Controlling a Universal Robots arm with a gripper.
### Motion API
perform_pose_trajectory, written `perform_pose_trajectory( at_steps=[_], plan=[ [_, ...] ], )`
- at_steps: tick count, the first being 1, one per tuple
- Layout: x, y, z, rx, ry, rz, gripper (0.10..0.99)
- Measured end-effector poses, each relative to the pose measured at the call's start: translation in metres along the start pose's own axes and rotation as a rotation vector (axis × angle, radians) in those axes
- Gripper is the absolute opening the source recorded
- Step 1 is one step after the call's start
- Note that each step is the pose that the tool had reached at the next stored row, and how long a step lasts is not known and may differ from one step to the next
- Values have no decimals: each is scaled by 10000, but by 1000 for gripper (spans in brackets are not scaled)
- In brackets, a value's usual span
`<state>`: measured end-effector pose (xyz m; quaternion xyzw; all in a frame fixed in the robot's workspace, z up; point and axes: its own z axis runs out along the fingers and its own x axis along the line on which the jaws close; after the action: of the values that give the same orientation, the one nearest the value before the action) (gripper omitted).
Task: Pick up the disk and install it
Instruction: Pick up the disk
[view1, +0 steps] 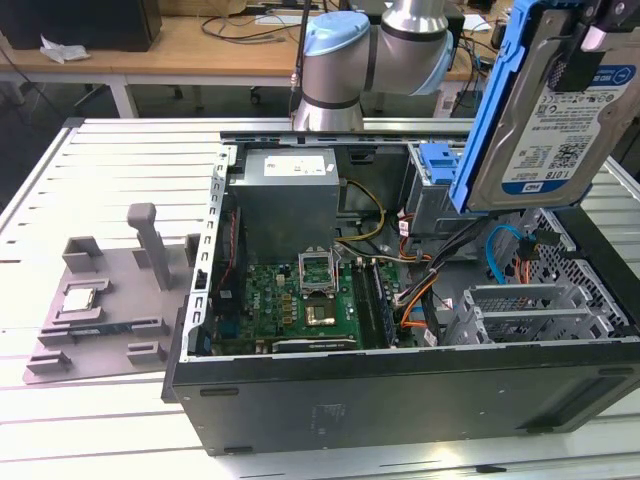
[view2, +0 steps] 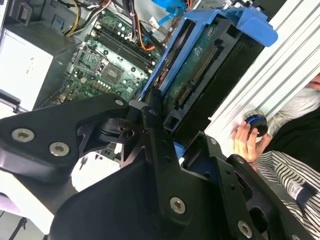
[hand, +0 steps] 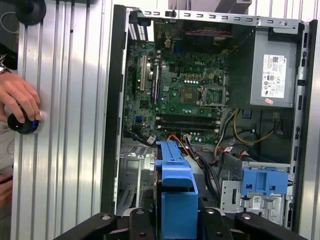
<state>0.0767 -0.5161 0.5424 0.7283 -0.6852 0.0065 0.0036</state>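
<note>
Blue-framed disk (view1: 545, 110) held between the gripper (hand: 175, 220) jaws (above the case (view1: 400, 400)).

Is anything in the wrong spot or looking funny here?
The silver metal hard drive in its blue plastic carrier hangs tilted in the air above the open black computer case, clamped in the gripper, not seated in a bay.

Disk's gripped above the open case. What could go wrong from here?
1. The disk hangs tilted above the case; a slip from the end effector could drop it on the motherboard.
2. Loose cables lie in the case beneath the disk and could snag it.
3. A person's hand is on the table beside the case and might be struck.
</note>
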Motion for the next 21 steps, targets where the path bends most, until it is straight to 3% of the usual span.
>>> perform_pose_trajectory(
  at_steps=[8, 17, 21],
  plan=[
    [6, -91, 7, 0, 1, 1, 369],
    [13, -217, 144, -3, -1, 31, 369],
    [17, -274, 162, -4, 2, 33, 369]
  ],
)
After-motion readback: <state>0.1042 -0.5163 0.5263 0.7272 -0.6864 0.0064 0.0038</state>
